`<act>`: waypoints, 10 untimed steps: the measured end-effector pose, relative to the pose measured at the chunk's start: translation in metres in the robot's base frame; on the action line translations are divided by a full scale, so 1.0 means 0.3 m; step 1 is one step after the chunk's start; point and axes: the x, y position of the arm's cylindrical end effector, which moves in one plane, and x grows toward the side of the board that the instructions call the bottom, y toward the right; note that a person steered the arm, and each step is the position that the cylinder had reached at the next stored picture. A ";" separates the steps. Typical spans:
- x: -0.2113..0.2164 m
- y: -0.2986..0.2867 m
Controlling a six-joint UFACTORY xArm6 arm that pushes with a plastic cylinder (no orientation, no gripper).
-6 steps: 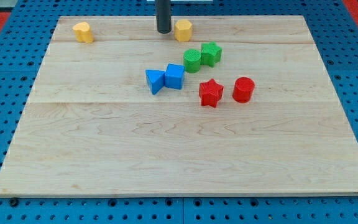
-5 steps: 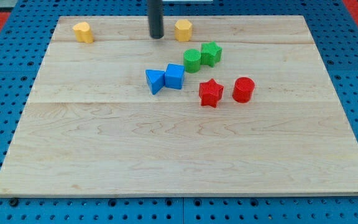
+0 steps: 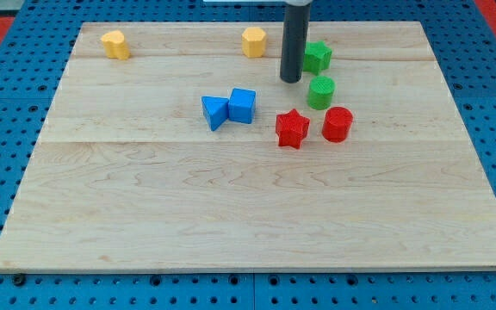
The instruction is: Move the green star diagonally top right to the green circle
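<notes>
The green star (image 3: 318, 57) lies near the view's top, right of centre. The green circle (image 3: 320, 92) sits just below it, a small gap between them. My tip (image 3: 291, 80) rests on the board just left of both, level with the gap between them, close to the green circle. The dark rod rises from the tip to the view's top edge.
A red star (image 3: 292, 129) and a red cylinder (image 3: 337, 124) lie just below the green circle. A blue triangle (image 3: 214, 112) and blue cube (image 3: 243, 105) touch at centre left. Two yellow blocks, one (image 3: 254, 41) and another (image 3: 115, 44), lie near the wooden board's top edge (image 3: 170, 26).
My tip has moved from the top, left of the yellow block, down and to the right. The green star has shifted up and right; the green circle has shifted right and slightly down.
</notes>
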 end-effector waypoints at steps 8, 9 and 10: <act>-0.237 0.334; -0.224 0.354; -0.056 0.291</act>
